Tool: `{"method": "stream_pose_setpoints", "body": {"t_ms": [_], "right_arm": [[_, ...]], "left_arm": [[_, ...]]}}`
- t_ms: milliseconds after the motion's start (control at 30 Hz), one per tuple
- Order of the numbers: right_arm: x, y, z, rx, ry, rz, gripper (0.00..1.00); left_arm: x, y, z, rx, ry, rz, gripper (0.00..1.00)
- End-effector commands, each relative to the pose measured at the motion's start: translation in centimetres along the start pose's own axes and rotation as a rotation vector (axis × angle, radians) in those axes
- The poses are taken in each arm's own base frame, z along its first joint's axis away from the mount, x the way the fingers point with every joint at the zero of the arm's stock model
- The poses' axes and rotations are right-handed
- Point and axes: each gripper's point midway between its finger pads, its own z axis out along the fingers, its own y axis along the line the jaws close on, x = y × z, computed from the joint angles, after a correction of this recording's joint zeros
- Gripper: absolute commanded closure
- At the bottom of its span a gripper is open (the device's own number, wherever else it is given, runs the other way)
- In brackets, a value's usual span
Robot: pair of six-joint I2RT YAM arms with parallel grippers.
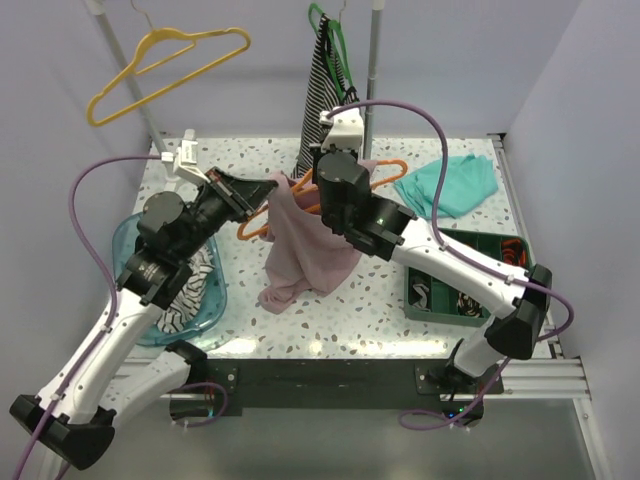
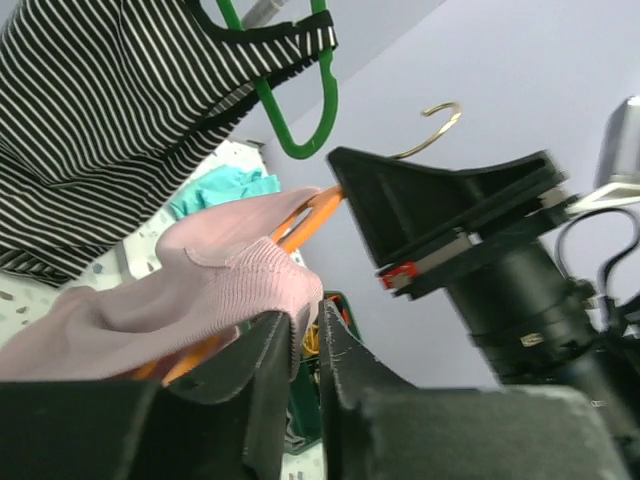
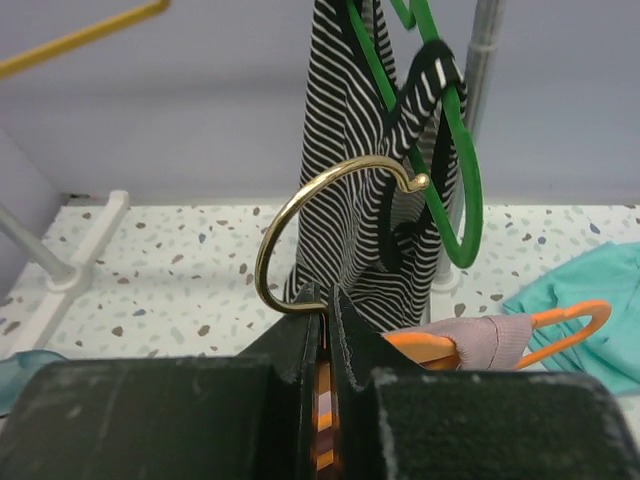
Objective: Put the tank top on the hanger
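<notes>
L claw [image 2: 305,335] pinches tank top [image 2: 200,290], R claw [image 3: 328,305] hanger [image 3: 420,347] (midair).

From above, the tank top [image 1: 305,250] and the right arm [image 1: 345,190] bury most of the hanger [image 1: 250,228], only its orange ends peeking out, and that arm's fingertips sit out of sight under its own wrist! On the left wrist camera the left gripper [image 2: 303,360] is a dark blur, and pink fabric runs off the left edge. On the right wrist camera the hanger's neck vanishes between the clamped fingers of the right gripper [image 3: 328,335], while the yellow hanger [image 3: 80,40] and striped top [image 3: 350,130] get chopped by the frame.
</notes>
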Motion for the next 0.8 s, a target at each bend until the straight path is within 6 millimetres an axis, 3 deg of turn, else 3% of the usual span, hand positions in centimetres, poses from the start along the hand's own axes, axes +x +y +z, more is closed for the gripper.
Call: {"method": "stream_pose_setpoints", "body": {"t_ms": [0, 67, 133, 233, 267, 400, 600, 767], "right_arm": [[-6.3, -0.6, -1.6, -0.023, -0.096, 0.111, 1.0], [-5.8, -0.2, -1.5, -0.035, -0.085, 0.111, 1.0], [-5.7, 0.2, -1.6, -0.053, -0.077, 0.112, 1.0], [-6.7, 0.3, -2.3, -0.088, -0.088, 0.125, 1.0], [-7.1, 0.2, -2.6, -0.098, -0.089, 0.127, 1.0], [-8.1, -0.1, -3.9, -0.148, -0.104, 0.141, 1.0], [-7.3, 0.3, -3.7, -0.154, -0.09, 0.127, 1.0], [-8.2, 0.1, -4.4, -0.183, -0.096, 0.16, 1.0]], "left_arm": [[-2.4, -2.0, -0.8, 0.004, -0.044, 0.139, 0.65], [-2.4, -2.7, -0.8, 0.014, 0.002, 0.232, 0.46], [-2.5, -2.2, -1.1, -0.016, 0.031, 0.329, 0.39], [-4.5, -3.3, -2.3, -0.024, -0.013, 0.474, 0.32], [-5.9, -4.4, -2.8, -0.021, -0.045, 0.514, 0.32], [-7.5, -4.4, -3.6, -0.084, -0.038, 0.669, 0.32], [-3.6, -6.8, -3.0, 0.153, 0.125, 0.708, 0.42], [-5.0, -4.0, -3.0, -0.014, 0.113, 0.763, 0.43]]}}
